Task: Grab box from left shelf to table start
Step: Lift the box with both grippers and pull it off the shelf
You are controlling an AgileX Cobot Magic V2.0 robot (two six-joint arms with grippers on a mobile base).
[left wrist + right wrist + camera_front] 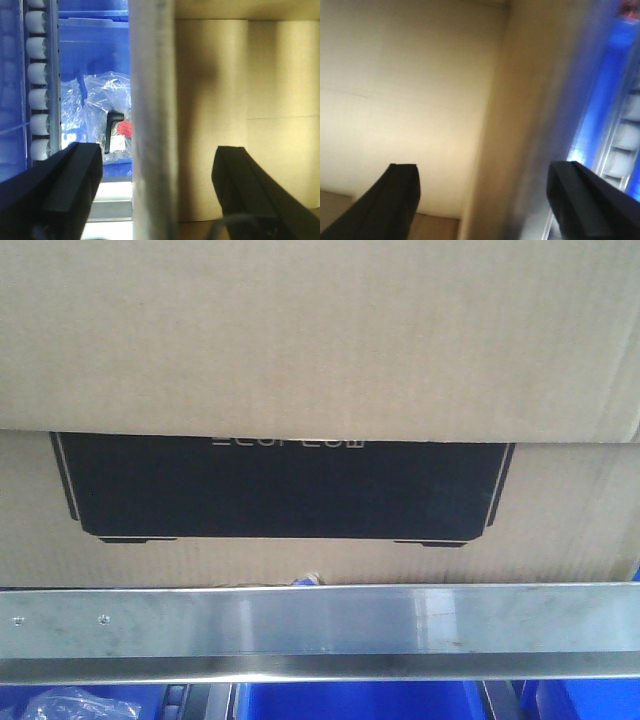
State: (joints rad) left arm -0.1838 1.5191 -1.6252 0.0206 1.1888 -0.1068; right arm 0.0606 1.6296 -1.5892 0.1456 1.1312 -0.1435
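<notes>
On the left shelf [560,640], the left wrist view runs from a column of white rollers [39,75] to a blue bin [90,40]. The bin holds clear plastic bags [100,100], one with a black handle-shaped part [113,129] and a red label [125,130] too small to read. Next comes the box, filling the right half, with the steel rail [152,100] below the bin.

The left gripper [157,160] has its fingers spread wide and holds nothing. The right gripper [484,172] is spread just as wide and also empty, with the cardboard to its left and blurred blue to its right.

From the front, the box sits on the shelf just behind the rail, and more blue bins [350,702] lie beneath, the left one holding a plastic bag [60,705]. The box's black panel [280,490] carries pale lettering [290,443]. A cardboard edge hides its upper half, so it cannot be read.
</notes>
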